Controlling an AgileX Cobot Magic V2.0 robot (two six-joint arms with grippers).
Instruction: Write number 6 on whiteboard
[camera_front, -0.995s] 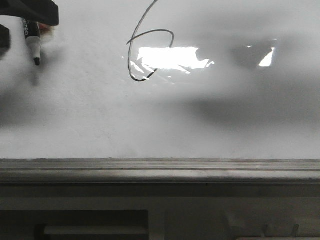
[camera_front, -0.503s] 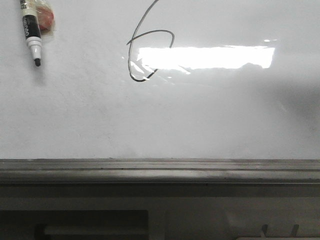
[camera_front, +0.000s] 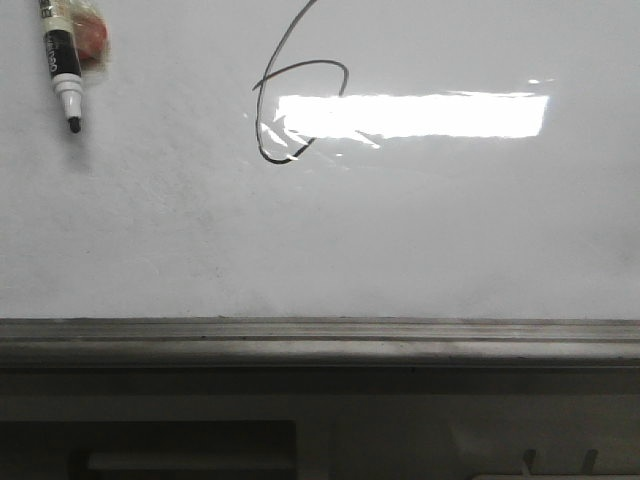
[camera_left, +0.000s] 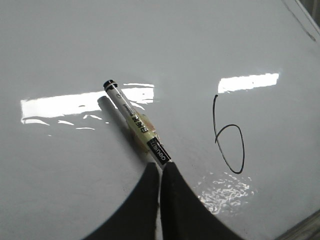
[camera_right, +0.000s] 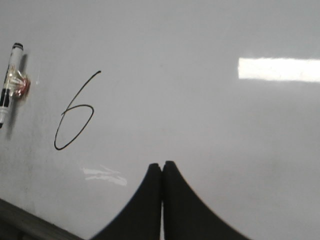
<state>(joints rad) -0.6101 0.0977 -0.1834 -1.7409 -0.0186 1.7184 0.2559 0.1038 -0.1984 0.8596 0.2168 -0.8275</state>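
The number 6 (camera_front: 259, 140) is a thin black line on the whiteboard (camera_front: 400, 230), upper middle in the front view. It also shows in the left wrist view (camera_left: 243, 150) and the right wrist view (camera_right: 82, 89). A black-and-white marker pen (camera_front: 62, 62) lies on the board at far left, tip uncapped. My left gripper (camera_left: 161, 165) is shut and hangs above the pen (camera_left: 137, 122), hiding its tip end; it holds nothing. My right gripper (camera_right: 162, 164) is shut and empty above bare board right of the 6. Neither gripper shows in the front view.
A grey metal edge rail (camera_front: 320, 335) runs along the board's near side. A bright rectangular light reflection (camera_front: 420, 115) lies just right of the 6. A small reddish thing (camera_front: 92, 38) sits against the pen.
My left gripper, over the pen earlier in the front view, has lifted out of that view. The arm shadows on the board are gone. The pen and the 6 have not moved.
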